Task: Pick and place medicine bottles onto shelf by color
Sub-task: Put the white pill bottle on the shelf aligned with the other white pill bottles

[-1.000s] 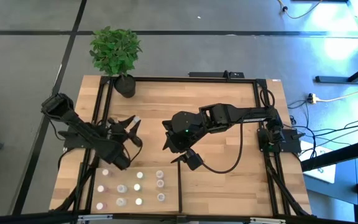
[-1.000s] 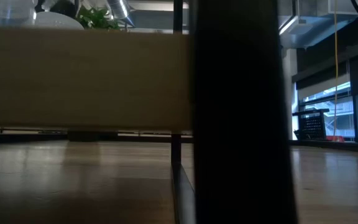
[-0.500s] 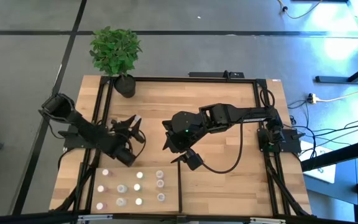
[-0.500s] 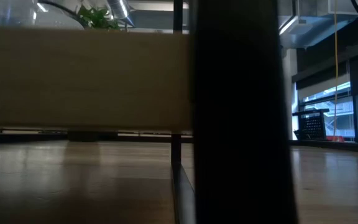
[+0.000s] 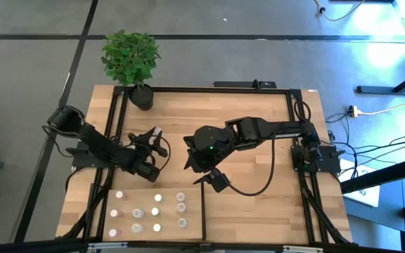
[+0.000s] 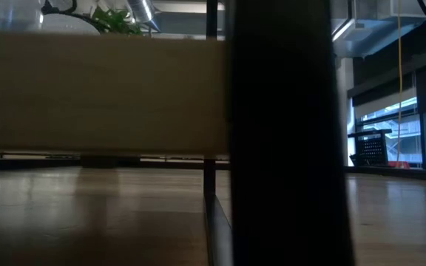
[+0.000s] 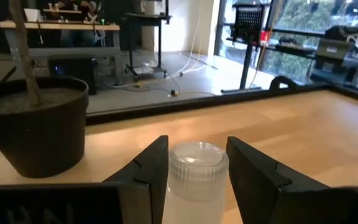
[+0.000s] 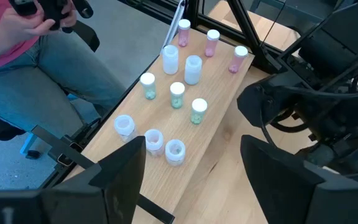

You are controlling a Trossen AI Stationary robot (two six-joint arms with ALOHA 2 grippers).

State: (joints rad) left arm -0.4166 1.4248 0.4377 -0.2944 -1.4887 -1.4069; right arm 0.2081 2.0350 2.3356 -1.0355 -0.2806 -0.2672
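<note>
Eleven medicine bottles [image 8: 176, 95] stand on the shelf [image 8: 219, 130] at the table's near left corner, seen through the right wrist camera: three pinkish ones with white tops in a row at one end, two taller whitish ones beside them, three greenish-tinted ones with white caps in the middle, and three low clear ones at the other end. From above only about ten pale caps can be made out there, so the count is not sure.

A twelfth bottle, the clear bottle [image 7: 195, 180], sits between the fingers of the left gripper [image 5: 157, 144], which is clamped on its sides above the table, just beyond the shelf. The right gripper [image 5: 188, 161] hangs near the table's middle with its fingers spread and nothing between them.

Farther back, one black plant pot [image 7: 35, 124] with a leafy plant [image 5: 129, 56] stands at the far left corner. In the right wrist view, a seated person [image 8: 39, 59] in jeans is beside the shelf end, hands holding a dark object.

A broad dark post [image 6: 283, 133] and a pale panel block most of the low view.
</note>
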